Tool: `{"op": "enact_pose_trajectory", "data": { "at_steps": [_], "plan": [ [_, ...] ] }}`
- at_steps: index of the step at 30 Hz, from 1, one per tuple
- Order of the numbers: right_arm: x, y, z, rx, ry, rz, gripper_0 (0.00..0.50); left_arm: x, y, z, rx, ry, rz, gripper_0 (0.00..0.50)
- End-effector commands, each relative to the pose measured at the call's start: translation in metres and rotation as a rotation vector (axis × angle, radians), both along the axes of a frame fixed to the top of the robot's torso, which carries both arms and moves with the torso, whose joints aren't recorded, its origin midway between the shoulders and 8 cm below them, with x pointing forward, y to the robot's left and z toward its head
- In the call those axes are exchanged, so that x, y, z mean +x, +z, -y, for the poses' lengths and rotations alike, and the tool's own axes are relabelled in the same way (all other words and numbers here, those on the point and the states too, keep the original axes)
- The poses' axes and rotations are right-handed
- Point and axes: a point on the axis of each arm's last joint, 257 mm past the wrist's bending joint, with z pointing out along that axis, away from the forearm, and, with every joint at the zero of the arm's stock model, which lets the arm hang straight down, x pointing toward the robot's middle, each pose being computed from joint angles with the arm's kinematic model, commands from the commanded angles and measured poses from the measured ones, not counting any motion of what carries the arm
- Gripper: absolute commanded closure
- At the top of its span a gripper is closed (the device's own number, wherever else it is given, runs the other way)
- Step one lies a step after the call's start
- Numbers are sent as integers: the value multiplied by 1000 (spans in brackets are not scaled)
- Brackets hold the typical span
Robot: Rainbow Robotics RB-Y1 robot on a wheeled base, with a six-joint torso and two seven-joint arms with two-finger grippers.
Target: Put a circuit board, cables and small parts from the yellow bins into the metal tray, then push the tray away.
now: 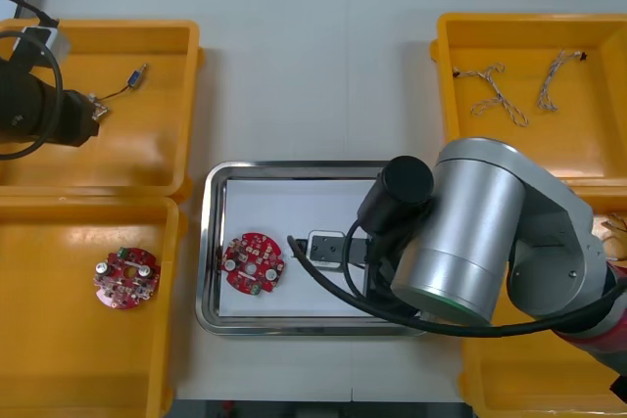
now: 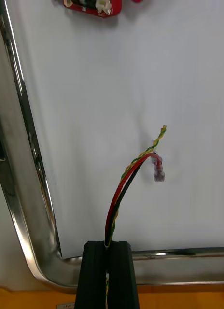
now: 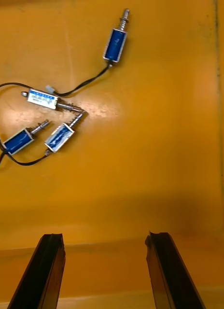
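Note:
My right gripper (image 2: 108, 247) is shut on a red and yellow cable (image 2: 127, 178), which curves up from the fingers over the white floor of the metal tray (image 2: 25, 193), close to one tray corner. A red circuit board (image 1: 253, 264) lies in the tray's left half, and its edge (image 2: 92, 6) is far ahead of the fingers. In the front view the right arm (image 1: 470, 232) covers the tray's right part. My left gripper (image 3: 111, 273) hangs open above the floor of the far left yellow bin (image 1: 98, 159). Several small metal parts (image 3: 56, 137) with blue bodies lie beyond its fingers.
A second red circuit board (image 1: 125, 279) lies in the near left yellow bin (image 1: 39, 349). Two twisted cables (image 1: 495, 95) rest in the far right yellow bin (image 1: 588, 159). One small metal part (image 1: 137, 75) sits by the left arm (image 1: 39, 110).

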Motion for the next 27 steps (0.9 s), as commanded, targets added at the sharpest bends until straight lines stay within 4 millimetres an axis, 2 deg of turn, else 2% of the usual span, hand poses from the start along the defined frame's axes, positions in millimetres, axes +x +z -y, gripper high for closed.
{"op": "enact_pose_trajectory", "data": {
  "at_steps": [1,7,13,21,27],
  "plan": [
    [1,4,-39,11,95,27,500,11,38,-28,90,-33,73,0],
    [0,-7,-54,15,126,16,500,14,45,-47,89,-2,90,0],
    [2,-20,-49,-1,118,-12,500,20,60,-71,123,47,141,0],
    [4,-44,-40,-22,87,-61,500,28,76,-80,108,64,205,0],
    [-3,-55,-41,0,69,-86,500,28,75,-83,107,67,204,0]
  ]
}}
